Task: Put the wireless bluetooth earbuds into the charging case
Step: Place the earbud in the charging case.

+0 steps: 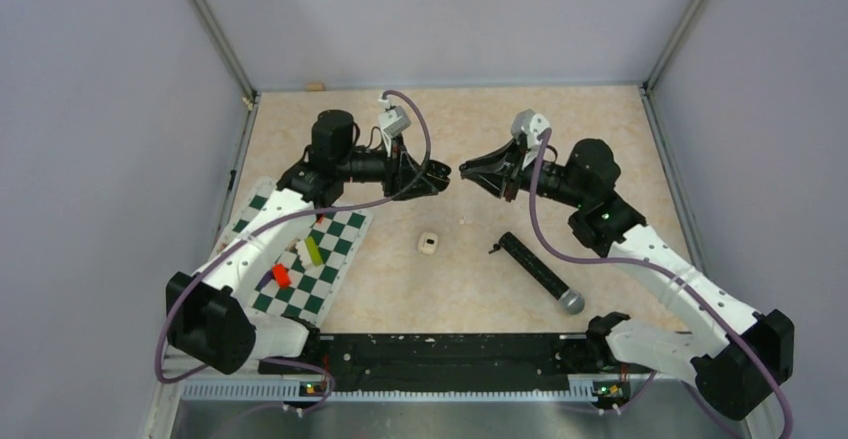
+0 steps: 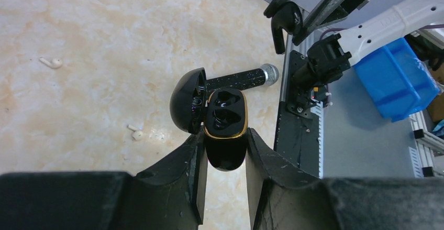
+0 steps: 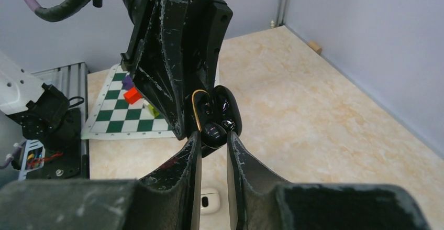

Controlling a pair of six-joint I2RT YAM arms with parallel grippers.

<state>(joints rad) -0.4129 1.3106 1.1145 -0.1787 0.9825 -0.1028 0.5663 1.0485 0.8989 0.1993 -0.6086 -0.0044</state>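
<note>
Beige marbled tabletop carries a checkered mat with coloured blocks at the near left and a black microphone lying near right of the middle, with a small white item between them. Above the middle, the left end effector pinches the black, gold-rimmed charging case, lid swung open, tip to tip with the right end effector, whose fingers stand close with a narrow gap; whether they pinch anything I cannot tell. Two whitish earbuds lie loose on the tabletop below, apart from the case.
</note>
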